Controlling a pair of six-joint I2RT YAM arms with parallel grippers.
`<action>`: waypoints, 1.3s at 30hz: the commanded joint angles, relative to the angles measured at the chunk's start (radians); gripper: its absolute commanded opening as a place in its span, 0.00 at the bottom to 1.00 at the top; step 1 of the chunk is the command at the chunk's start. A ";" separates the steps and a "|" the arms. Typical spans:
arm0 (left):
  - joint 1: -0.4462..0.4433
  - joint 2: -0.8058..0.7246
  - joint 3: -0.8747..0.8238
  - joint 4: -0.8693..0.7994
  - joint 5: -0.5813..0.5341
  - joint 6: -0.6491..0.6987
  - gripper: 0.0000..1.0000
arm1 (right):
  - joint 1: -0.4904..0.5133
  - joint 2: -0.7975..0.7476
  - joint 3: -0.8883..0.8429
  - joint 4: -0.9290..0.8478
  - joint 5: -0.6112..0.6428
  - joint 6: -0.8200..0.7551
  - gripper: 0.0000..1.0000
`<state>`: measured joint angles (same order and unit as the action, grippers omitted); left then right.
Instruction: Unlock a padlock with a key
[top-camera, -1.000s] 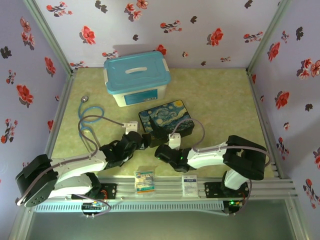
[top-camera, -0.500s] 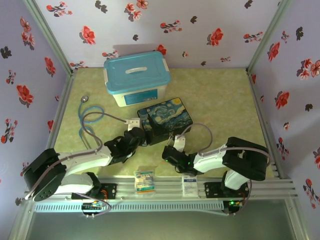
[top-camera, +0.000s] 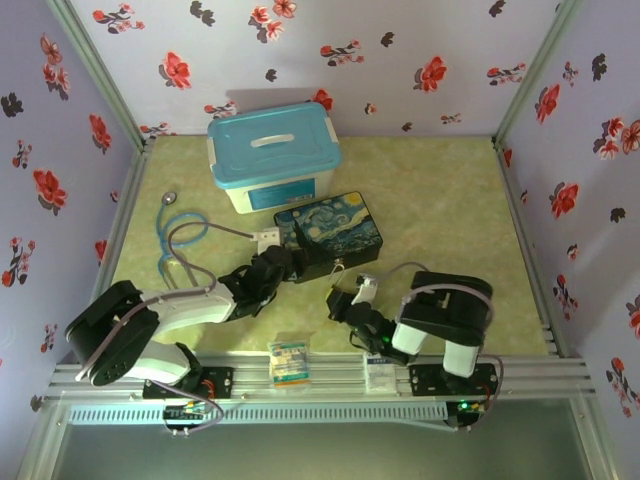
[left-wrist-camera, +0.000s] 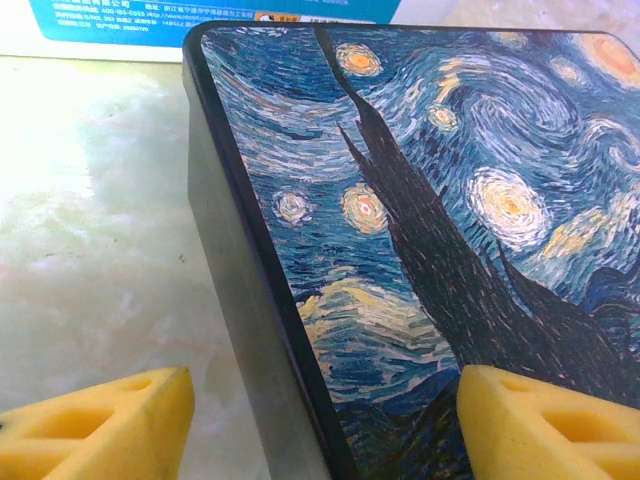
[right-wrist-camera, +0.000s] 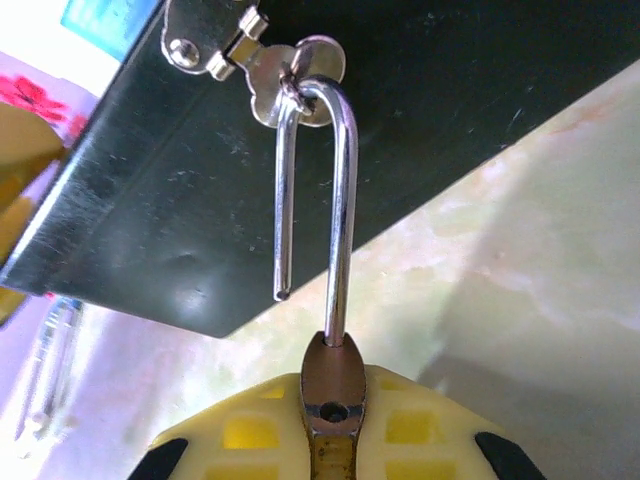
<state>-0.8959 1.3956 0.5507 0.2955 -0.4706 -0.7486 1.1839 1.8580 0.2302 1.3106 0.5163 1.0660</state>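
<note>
Floral-papered walls are closing in three sides of a pale green marbled table (top-camera: 440, 200). Your two arms are reaching from the near rail toward the dark box (top-camera: 330, 235) with the Starry Night lid at the table's middle. Behind that box a white tub (top-camera: 272, 160) with a turquoise lid is sitting near the back wall. A loop of blue tubing (top-camera: 182, 228) is lying on the table to the left of the box.

Your right gripper (right-wrist-camera: 335, 440) is pinching the padlock (right-wrist-camera: 334, 375). The brass body is sitting squeezed between the yellow pads (right-wrist-camera: 420, 430), with its top face toward the wrist camera. The shackle (right-wrist-camera: 345, 190) is standing open: one leg is seated in the body, while the other is ending free in the air, clear of its hole. The bend of the shackle is passing through the silver hasp (right-wrist-camera: 250, 60) on the black front wall of the box. So the padlock is sitting at the box's near side, hooked to it and gripped by its body.

Your left gripper (left-wrist-camera: 320, 410) is standing spread wide at the box's left near corner. One yellow fingertip (left-wrist-camera: 105, 425) is hovering over the bare table beside the box wall. The other is hovering over the painted lid, and the lid's edge is running between them. You cannot tell whether either fingertip is touching the box.
</note>
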 joint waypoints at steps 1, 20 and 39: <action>0.008 0.027 -0.039 -0.027 -0.017 -0.015 0.67 | -0.009 0.111 0.018 0.077 -0.112 0.025 0.00; 0.038 0.008 -0.091 -0.015 -0.010 0.006 0.55 | 0.023 0.066 0.070 0.079 0.102 0.190 0.00; 0.116 0.073 0.067 0.029 0.079 -0.007 0.77 | 0.011 0.111 0.138 0.078 0.162 0.245 0.00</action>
<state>-0.7898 1.4231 0.5797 0.3080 -0.4225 -0.7723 1.2030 1.9583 0.3481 1.3777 0.6373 1.3025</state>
